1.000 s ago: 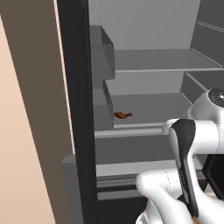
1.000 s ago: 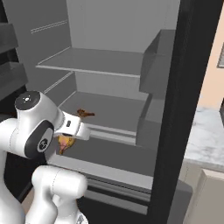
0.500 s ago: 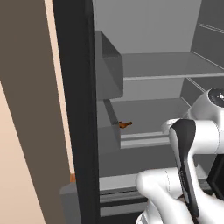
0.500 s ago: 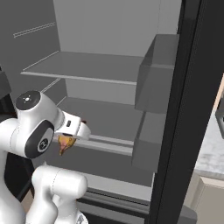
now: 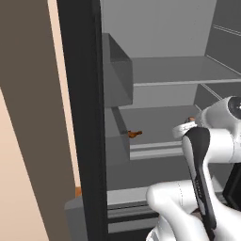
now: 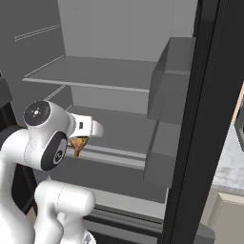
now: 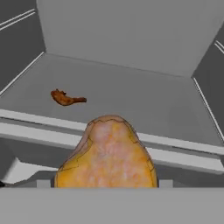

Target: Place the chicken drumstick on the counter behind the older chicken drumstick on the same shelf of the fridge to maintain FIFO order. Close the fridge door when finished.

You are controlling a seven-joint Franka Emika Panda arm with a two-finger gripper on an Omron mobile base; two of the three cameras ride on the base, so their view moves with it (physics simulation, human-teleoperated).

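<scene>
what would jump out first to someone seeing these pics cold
First, the plump golden-orange chicken drumstick, huge at the bottom of the hand view, carried in front of the open fridge. Beyond it, the small dark older chicken drumstick lies alone toward the left of the grey shelf. In the base views the white arm fills the foreground before the shelves; how the jaws stand cannot be made out.

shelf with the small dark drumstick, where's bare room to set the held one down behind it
The shelf is mostly bare. The older chicken drumstick lies left of centre near the front lip. Free patches: the strip between it and the back wall, and the whole middle and right half up to the right side wall. Nothing crowds it. The tool holds the golden drumstick just outside the lip.
</scene>
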